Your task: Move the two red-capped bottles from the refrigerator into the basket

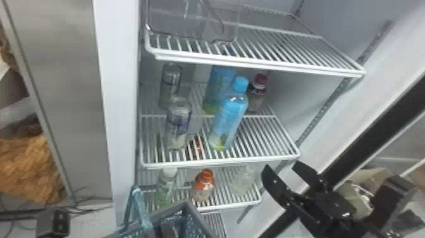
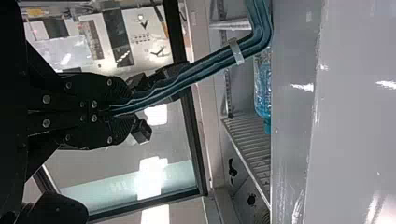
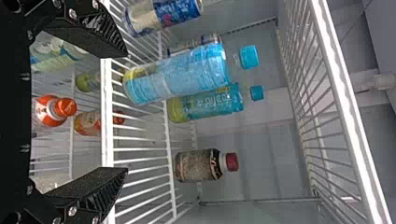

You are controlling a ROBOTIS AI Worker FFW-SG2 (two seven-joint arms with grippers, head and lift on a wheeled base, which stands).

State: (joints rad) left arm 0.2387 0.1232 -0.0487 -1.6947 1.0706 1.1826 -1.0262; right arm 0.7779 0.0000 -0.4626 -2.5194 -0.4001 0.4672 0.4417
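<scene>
My right gripper [image 1: 282, 166] stands open outside the refrigerator, right of the middle shelf's front corner; in the right wrist view the right gripper [image 3: 125, 112] has nothing held between its fingers. A dark bottle with a red cap [image 1: 257, 95] stands at the back right of the middle shelf, and this red-capped bottle [image 3: 198, 164] lies beyond the fingers in the right wrist view. The basket [image 1: 193, 218] is at the head view's bottom edge, its blue handle [image 1: 136, 202] raised. In the left wrist view my left gripper [image 2: 109, 110] is shut on the basket handle [image 2: 196, 70].
Two blue-capped bottles [image 1: 229, 117] and two cans [image 1: 178, 122] share the middle shelf [image 1: 272, 156]. Below stand an orange-capped bottle [image 1: 204, 186], a white-capped bottle [image 1: 166, 186] and a clear one [image 1: 243, 182]. A clear bin [image 1: 193, 28] sits on the top shelf.
</scene>
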